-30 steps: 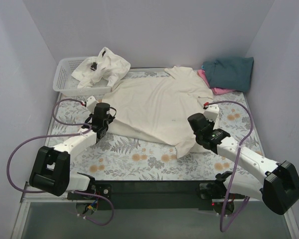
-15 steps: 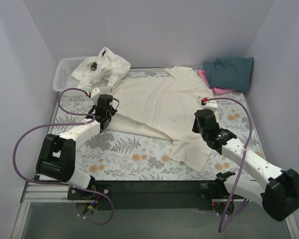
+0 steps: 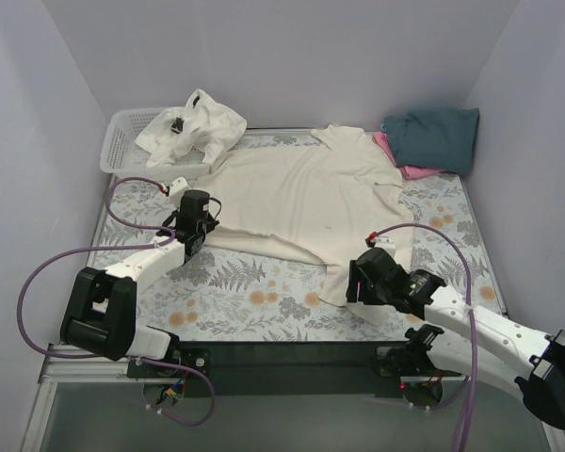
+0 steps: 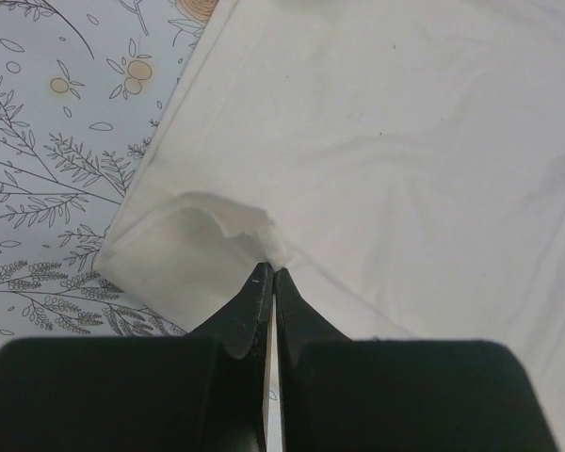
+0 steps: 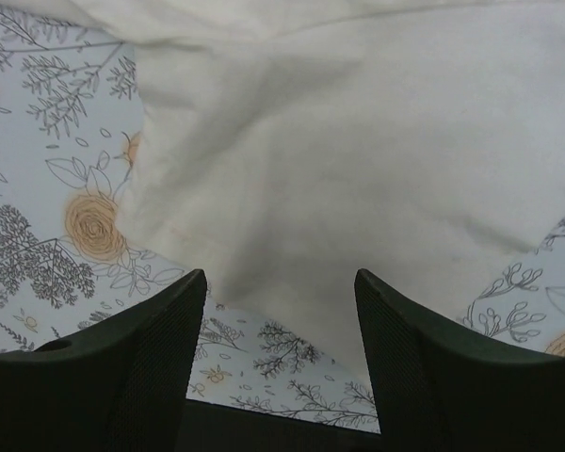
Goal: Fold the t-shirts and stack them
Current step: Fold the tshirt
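Cream tee (image 3: 301, 198) lay spread on the table (image 3: 254, 292), collar to the right, long axis slanting toward the near-right. The left gripper (image 4: 271, 275) was pinched closed on its near-left corner. The right gripper (image 5: 281, 287), nearer the other corner, hung wide open and empty, cloth just ahead of its jaws. The basket (image 3: 118, 143) held a crumpled tee (image 3: 193, 122); a teal tee (image 3: 433, 137) sat folded on a pink one (image 3: 412, 171).

White arms (image 3: 146, 264), black joints (image 3: 96, 315), trailing purple cables (image 3: 36, 279).
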Available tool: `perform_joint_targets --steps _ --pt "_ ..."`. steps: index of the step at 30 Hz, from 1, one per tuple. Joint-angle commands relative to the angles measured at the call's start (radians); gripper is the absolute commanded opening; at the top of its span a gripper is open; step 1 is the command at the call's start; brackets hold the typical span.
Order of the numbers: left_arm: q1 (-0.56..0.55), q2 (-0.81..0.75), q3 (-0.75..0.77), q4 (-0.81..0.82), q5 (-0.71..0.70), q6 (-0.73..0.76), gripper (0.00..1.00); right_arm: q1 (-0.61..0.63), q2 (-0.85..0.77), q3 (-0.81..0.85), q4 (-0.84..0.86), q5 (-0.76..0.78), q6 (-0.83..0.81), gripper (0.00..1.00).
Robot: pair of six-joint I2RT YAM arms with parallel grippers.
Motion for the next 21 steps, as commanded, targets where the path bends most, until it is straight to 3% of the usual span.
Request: perform_joint_targets --steps 1,8,21 --pt "0.005 -0.026 0.003 -0.010 0.028 0.008 0.00 0.075 -0.020 -0.019 -0.106 0.022 0.183 0.58" --pt "0.007 -0.015 -0.005 -0.007 0.060 -0.006 0.00 0.201 -0.008 -0.022 -0.297 0.096 0.370 0.57" --pt "0.007 -0.023 -0.013 -0.005 0.074 -0.007 0.00 0.210 0.067 -0.075 -0.257 0.177 0.438 0.56"
